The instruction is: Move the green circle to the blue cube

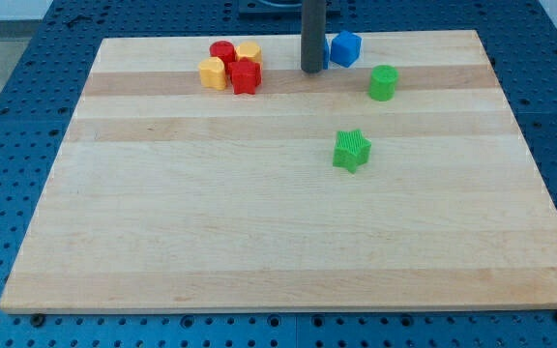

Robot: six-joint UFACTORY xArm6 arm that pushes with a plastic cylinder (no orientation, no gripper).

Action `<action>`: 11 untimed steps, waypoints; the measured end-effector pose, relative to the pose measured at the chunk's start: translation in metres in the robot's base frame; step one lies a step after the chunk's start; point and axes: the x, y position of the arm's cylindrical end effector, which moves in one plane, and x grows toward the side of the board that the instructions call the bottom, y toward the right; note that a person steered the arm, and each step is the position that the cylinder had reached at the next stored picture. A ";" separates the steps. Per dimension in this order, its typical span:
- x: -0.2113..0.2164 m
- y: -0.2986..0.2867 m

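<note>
The green circle (383,83), a short green cylinder, stands near the view's top right of the wooden board (259,222). The blue cube (345,48) sits just above and to the left of it, a small gap apart. My tip (311,70) rests on the board immediately left of the blue cube, with the dark rod rising out of the view's top. The tip is left of and slightly above the green circle, not touching it.
A green star (352,151) lies below the green circle. At the view's top left is a tight cluster: a red cylinder (222,52), a yellow block (249,51), a yellow block (213,72) and a red block (246,77).
</note>
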 end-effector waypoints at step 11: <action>0.011 0.068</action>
